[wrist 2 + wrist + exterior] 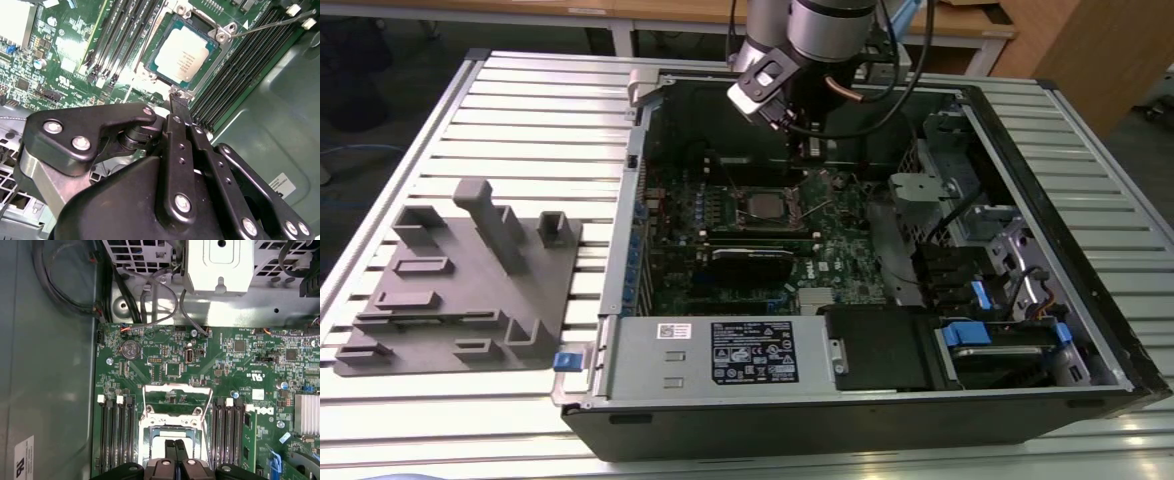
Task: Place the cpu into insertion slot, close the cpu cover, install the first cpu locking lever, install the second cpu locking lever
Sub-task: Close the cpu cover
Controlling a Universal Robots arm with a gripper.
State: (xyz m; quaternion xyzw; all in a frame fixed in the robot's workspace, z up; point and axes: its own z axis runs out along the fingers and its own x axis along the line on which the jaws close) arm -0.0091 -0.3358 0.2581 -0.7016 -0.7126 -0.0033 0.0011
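The silver-grey cpu (182, 60) lies flat in the insertion slot (765, 205) on the green board inside the open computer case. The cpu cover (210, 70) stands open at the socket's edge as a thin metal frame. A thin wire locking lever (272, 23) sticks out from the socket corner, over the memory slots. My gripper (178, 104) is shut with nothing between its fingers, and its tip is at the socket's edge. In the first wrist view the gripper (175, 446) hangs over the socket frame. In the exterior view the gripper (809, 148) is just behind the socket.
Black memory slots (240, 70) flank the socket. A long black card (750, 265) and the power supply (720, 350) lie nearer the case front. Loose cables (150, 295) and a drive cage (987, 335) fill the case. A grey fixture (467, 280) sits at the exterior view's left.
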